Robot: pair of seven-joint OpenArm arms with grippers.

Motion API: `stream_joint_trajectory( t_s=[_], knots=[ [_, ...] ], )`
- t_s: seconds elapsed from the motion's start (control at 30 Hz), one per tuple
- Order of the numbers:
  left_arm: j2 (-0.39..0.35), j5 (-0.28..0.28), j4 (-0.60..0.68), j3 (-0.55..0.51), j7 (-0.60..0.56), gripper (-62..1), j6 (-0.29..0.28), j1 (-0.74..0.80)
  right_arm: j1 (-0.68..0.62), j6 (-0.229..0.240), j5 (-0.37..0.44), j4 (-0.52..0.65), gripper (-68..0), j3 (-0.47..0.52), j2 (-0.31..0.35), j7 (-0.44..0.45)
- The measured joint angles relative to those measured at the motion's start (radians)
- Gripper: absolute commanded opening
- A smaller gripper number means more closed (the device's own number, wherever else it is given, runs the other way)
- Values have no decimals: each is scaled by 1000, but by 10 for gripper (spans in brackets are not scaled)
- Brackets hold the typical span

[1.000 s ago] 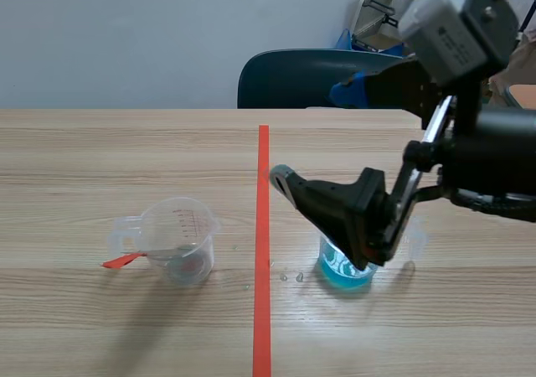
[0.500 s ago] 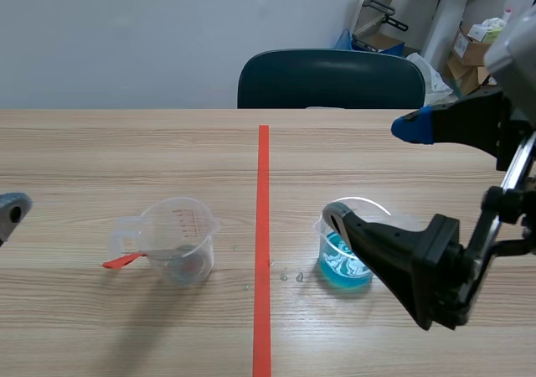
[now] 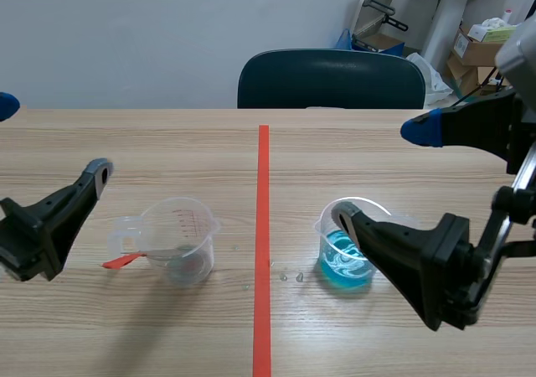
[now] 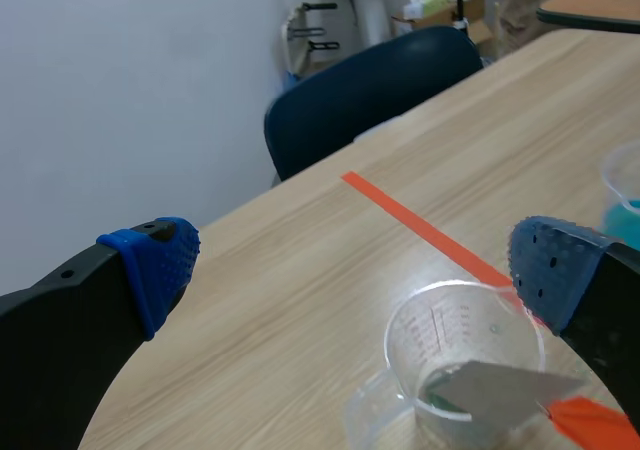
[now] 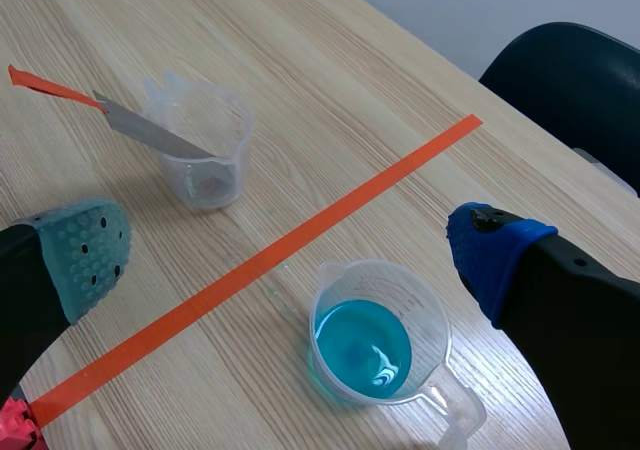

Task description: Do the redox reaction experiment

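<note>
Wood-grain desk (image 3: 402,151), one orange tape line: the beaker of blue solution (image 3: 346,260) stands right of it, the clear beaker (image 3: 180,247) left, a metal strip (image 4: 490,385) leaning inside. The left pincer (image 3: 50,138) and the right pincer (image 3: 378,174) gape wide, empty, each near its beaker. Probably the strip goes next: grip its orange end squarely and lift straight, so the beaker stays put

Two cups (image 3: 180,241) (image 3: 337,270) — one blade (image 5: 150,135)

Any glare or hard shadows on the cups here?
Scene view: white glare on the blue liquid, soft shadow beside the clear cup. Right wrist view: small highlight on the liquid. Left wrist view: no glare seen.
</note>
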Motion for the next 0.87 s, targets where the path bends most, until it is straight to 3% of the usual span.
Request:
stream_joint_trajectory(
  t_s=[0.27, 0.67, 0.87],
  knots=[
    [0, -3, 0, 71, 1, 14, 109, -41, 0, 0, 0, 0, 4, 0, -3, 0],
    [11, -3, 0, 72, 28, 14, 99, -47, 0, 0, 0, 0, 4, 0, -3, 0],
    [58, -3, 0, 72, 28, 14, 99, -47, 0, 0, 0, 0, 4, 0, -3, 0]
  ],
)
